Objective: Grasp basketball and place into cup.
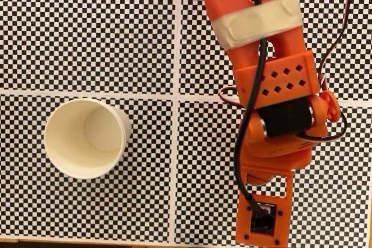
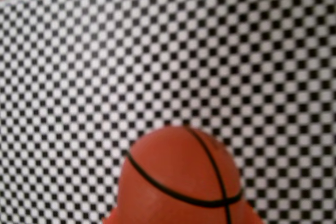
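Note:
The basketball (image 2: 181, 177), orange-red with thin black seams, fills the bottom centre of the wrist view, close to the lens and blurred. Slivers of my orange gripper (image 2: 181, 220) press against it on both sides at the bottom edge, so the gripper is shut on the ball. In the fixed view the cream-white cup (image 1: 86, 137) stands upright and empty at the left. My orange arm (image 1: 273, 85) reaches down the right side, well apart from the cup. Its camera mount (image 1: 263, 213) hides the fingers and the ball below it.
A black-and-white checkered mat (image 1: 116, 39) with white dividing lines covers the table. A wooden table edge (image 1: 58, 242) runs along the bottom of the fixed view and shows at the top left of the wrist view. Black and red cables (image 1: 247, 143) hang along the arm.

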Tool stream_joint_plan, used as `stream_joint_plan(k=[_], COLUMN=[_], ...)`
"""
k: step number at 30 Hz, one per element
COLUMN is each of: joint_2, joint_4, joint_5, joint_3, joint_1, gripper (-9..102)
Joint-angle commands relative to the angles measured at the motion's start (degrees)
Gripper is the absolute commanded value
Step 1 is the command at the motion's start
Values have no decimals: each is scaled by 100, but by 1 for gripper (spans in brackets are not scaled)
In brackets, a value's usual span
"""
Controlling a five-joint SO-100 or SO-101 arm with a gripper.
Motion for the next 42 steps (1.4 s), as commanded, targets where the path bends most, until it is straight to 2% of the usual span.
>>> stream_joint_plan(k=[1,31,42], joint_2=[598,3841,5106], joint_4=[-18,-18,-62], joint_5=[-70,-1661,-2074], joint_3=[26,1573,2707], joint_1=[141,1723,2320], gripper=[0,0,0])
